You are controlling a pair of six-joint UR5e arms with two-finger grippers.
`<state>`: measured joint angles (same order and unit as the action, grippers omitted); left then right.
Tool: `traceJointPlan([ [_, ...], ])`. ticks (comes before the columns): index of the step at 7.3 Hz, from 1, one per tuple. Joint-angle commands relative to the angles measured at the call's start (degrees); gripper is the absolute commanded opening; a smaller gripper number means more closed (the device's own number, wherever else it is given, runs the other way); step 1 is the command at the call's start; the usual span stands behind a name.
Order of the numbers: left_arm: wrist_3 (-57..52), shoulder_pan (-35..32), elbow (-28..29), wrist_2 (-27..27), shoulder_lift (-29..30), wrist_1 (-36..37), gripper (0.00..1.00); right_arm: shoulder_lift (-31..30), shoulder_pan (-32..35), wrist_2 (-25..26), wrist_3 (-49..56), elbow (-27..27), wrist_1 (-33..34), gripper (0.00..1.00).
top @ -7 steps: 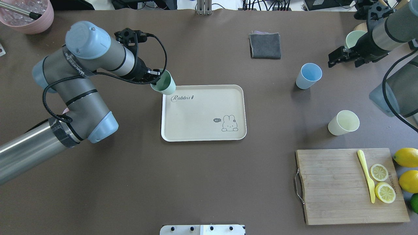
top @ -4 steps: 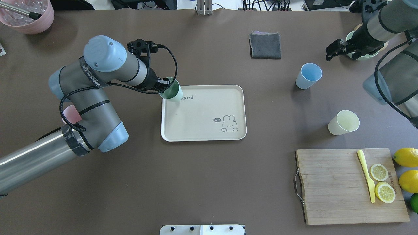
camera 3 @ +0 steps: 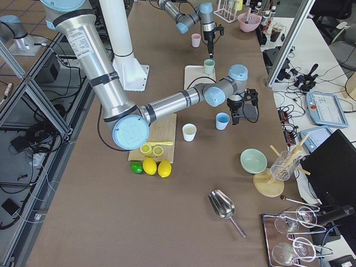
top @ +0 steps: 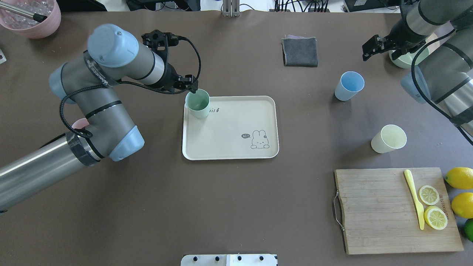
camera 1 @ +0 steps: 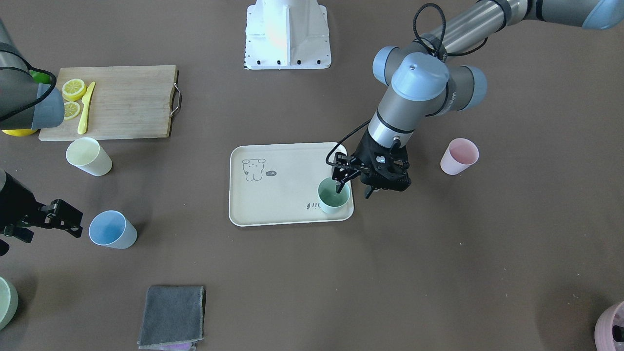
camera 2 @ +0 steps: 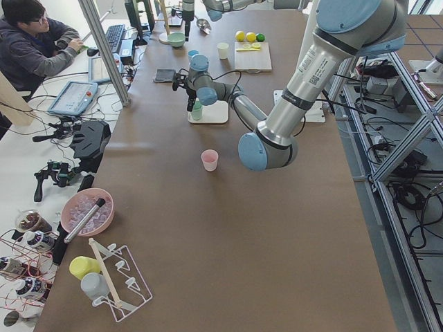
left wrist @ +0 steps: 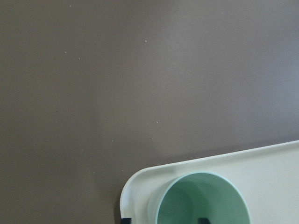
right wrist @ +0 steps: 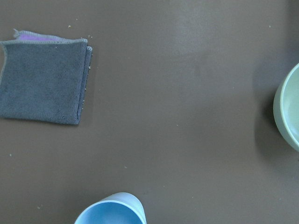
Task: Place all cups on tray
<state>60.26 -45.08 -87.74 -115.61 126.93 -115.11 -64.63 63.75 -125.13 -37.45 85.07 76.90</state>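
Since half a second ago the green cup (top: 197, 104) has gone from hanging tilted over the tray's (top: 229, 144) edge to standing upright inside it, and the right arm has drawn further towards the far side of the counter (top: 236, 207). That cup now sits in the tray's far corner on the robot's left, covering the start of the printed word, mouth up and empty. Over its rim hangs the left claw (camera 1: 353, 189), fingers apart. The left wrist view shows one dark tip outside the cup wall and the other inside the mouth, with clear space between them. None of the views settles whether either tip touches the wall. All three other cups stand upright on the counter, off the tray. The blue cup (top: 349, 85) and yellow cup (top: 388, 138) are on the robot's right, well apart from the tray, with the yellow one nearer the cutting board (top: 384, 221). The pink cup (camera 1: 459, 156) is on the left, beside the left arm's elbow and mostly hidden by it in the overhead view. Above bare counter, the right claw (camera 1: 78, 225) has its fingers spread and holds nothing. Its wrist view takes in a folded grey cloth (right wrist: 44, 81) on one side, the edge of a pale green bowl (right wrist: 288, 112) on the other, and the blue cup's rim at the bottom.
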Motion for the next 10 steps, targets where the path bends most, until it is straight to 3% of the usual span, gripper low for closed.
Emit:
traceJointPlan([
  [1, -5.55, -9.20, -0.94, -10.31, -1.50, 0.15, 0.98, 0.03, -2.91, 0.67, -0.17, -2.61, -0.43, 0.98],
  [4, -7.96, -11.07, -0.86, -10.42, -2.13, 0.67, 0.98, -0.85, -6.35, 5.31, -0.78, -3.16, -0.52, 0.86],
  [6, -9.27, -11.86, -0.94, -10.42, -2.48, 0.68, 0.98, -1.03, -7.06, 5.51, -0.78, -3.16, -0.52, 0.00],
  [8, -11.65, -13.18, -0.94, -10.60, -3.36, 0.68, 0.98, -0.15, -7.32, 5.51, -3.74, -2.72, -0.52, 0.00],
  [10, -12.18, -16.16, -1.20, -14.01, -4.67, 0.94, 0.98, 1.34, -7.32, 5.07, -8.50, 0.33, 0.09, 0.00],
])
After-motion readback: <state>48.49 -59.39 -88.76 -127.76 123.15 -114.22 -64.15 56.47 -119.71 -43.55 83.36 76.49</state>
